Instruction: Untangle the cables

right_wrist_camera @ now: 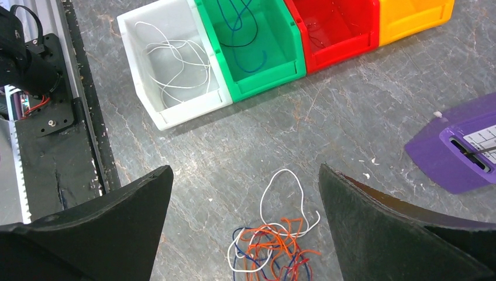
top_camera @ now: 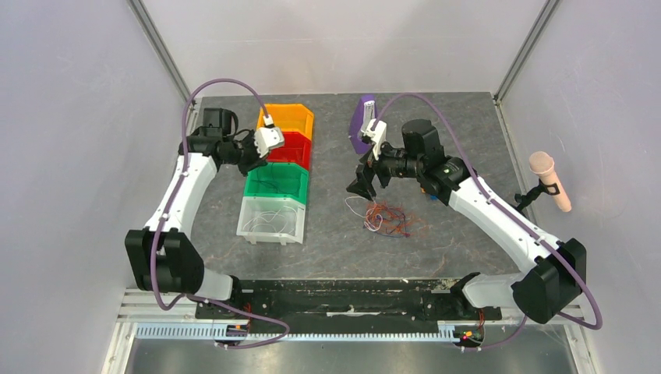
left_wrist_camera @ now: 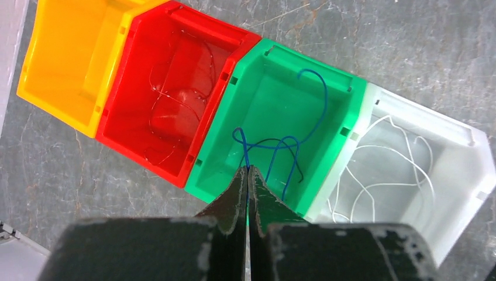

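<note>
Table: I see the right gripper spread wide, with the cable knot close at its 5 o'clock, nearer this arm. The left gripper pinches a blue wire over the green bin.

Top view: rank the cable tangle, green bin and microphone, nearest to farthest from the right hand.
1. The cable tangle, right beside the right hand, on its near side.
2. The green bin, off to its left.
3. The microphone, at the far right edge.
</note>
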Controlling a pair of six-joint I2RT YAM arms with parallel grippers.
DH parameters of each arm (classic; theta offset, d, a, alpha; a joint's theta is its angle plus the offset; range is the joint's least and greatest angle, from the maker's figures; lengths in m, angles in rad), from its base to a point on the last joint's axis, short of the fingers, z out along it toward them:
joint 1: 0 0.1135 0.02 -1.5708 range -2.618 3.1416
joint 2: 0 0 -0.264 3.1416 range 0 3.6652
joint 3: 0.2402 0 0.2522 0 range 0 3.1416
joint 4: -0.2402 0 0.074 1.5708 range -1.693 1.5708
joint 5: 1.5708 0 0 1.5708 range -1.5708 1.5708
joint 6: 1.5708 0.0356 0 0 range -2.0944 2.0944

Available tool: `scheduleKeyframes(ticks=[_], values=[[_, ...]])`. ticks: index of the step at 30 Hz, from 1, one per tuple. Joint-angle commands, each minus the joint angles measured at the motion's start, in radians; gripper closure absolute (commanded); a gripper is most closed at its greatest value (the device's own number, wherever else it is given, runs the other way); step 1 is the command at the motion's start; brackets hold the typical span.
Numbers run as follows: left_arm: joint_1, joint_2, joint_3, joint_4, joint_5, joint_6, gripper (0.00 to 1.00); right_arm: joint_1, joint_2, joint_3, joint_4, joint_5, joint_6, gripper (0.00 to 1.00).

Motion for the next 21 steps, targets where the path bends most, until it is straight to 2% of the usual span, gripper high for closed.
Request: scheduleKeyframes(ticks=[1, 9, 15, 18, 21], values=[[0.000, 0.024, -0.047, 0.146, -0.010, 0.037, 0.98, -0.004, -0.029, 0.000, -0.006, 0.014, -0.013, 0.02], [-0.024, 0.192, -0.066, 0.163, -0.018, 0.050, 0.98, -0.016, -0.021, -0.015, -0.056, 0.039, -0.035, 0.02], [-0.022, 0.271, -0.100, 0.196, -0.102, 0.087, 0.96, -0.067, -0.027, -0.057, -0.138, 0.060, -0.090, 0.02], [-0.012, 0.247, -0.091, 0.174, -0.119, 0.072, 0.79, -0.084, -0.033, -0.091, -0.170, 0.094, -0.135, 0.02], [0.007, 0.176, -0.065, 0.124, -0.100, 0.049, 0.56, -0.101, -0.037, -0.131, -0.181, 0.126, -0.162, 0.02]])
